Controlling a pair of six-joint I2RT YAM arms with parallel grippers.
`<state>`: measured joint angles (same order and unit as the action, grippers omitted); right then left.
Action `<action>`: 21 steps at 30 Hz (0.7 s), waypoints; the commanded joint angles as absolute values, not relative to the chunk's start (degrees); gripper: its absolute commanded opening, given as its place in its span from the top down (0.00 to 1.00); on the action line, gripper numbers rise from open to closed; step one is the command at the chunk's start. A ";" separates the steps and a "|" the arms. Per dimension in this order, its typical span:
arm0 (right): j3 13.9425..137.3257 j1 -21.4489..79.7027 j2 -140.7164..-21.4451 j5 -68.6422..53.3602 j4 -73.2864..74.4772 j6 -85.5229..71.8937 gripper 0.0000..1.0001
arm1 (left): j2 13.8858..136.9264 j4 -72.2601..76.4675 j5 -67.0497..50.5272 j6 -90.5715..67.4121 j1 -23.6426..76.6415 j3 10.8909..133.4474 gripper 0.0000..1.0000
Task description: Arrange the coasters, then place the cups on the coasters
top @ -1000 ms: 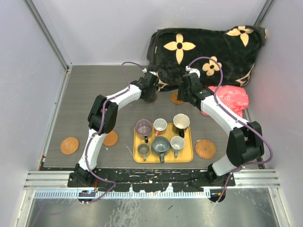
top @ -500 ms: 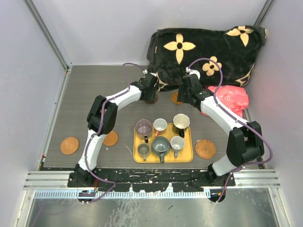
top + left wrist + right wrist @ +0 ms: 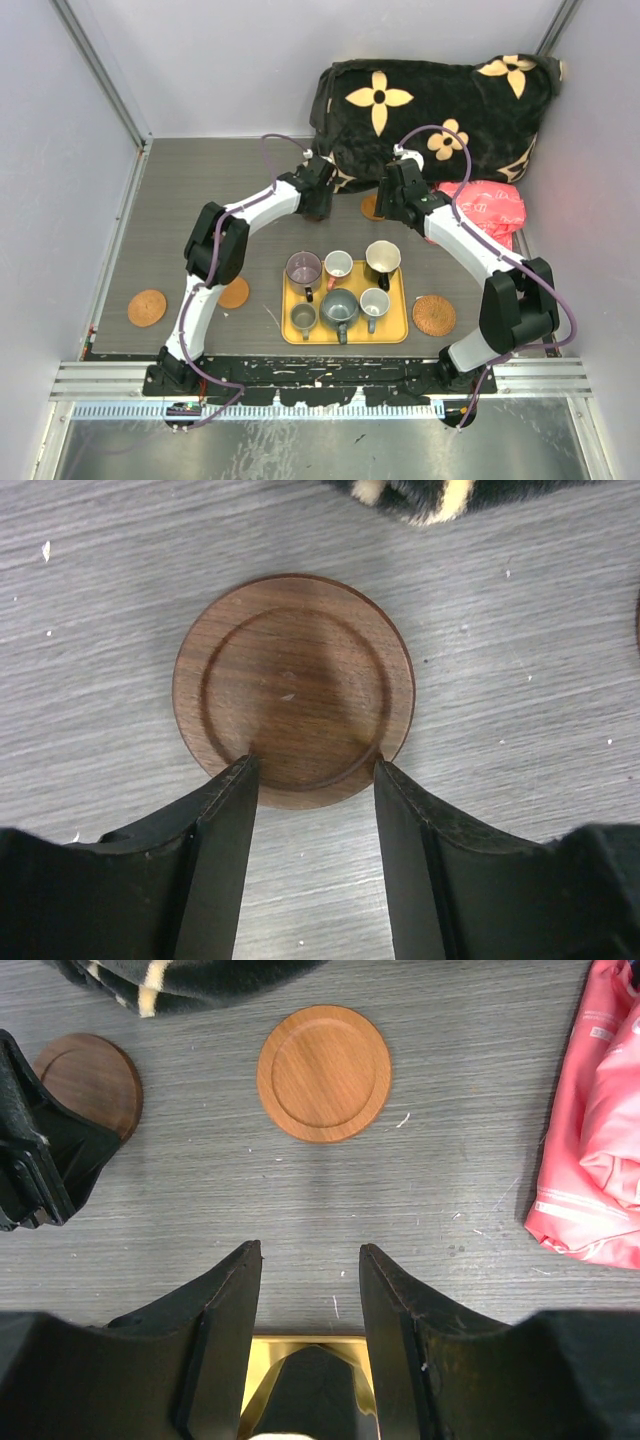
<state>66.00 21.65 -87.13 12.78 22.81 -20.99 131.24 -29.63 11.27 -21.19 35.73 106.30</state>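
Left-hand fingers have spread a little wider than a second ago, while the hand has shifted slightly over the dark brown coaster. Now the left gripper (image 3: 315,765) stands partly open with nothing in its grasp: its two fingertips hang over the near rim of the dark brown coaster (image 3: 293,680), which lies flat on the table (image 3: 90,600) and reaches out past both fingers, most of it ahead of the hand. This looks like the letting-go of a placed coaster, so the good move is probably a straight lift, fingers kept apart, so that no tip catches the rim and drags the thin disc. Beyond the hand the blanket (image 3: 430,495) comes close, and the coaster should stay off its edge to seat a cup level. Off to this hand's right lies the orange-brown coaster (image 3: 324,1072), near but apart, a gap worth keeping. The right gripper (image 3: 305,1250) is partly open and empty too, that coaster ahead of it, the yellow tray (image 3: 402,320) with the cups (image 3: 340,305) behind it.
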 commanded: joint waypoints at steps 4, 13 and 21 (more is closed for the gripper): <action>65.83 21.88 -83.77 13.08 20.85 -21.58 0.50 | 126.60 -34.35 13.45 -20.70 34.06 108.34 0.46; 64.95 21.88 -84.40 10.03 19.28 -21.53 0.50 | 112.53 -28.42 17.80 -22.77 29.56 91.05 0.45; 66.01 21.90 -86.31 8.48 18.20 -21.06 0.50 | 104.93 -27.07 22.62 -24.39 20.82 78.48 0.47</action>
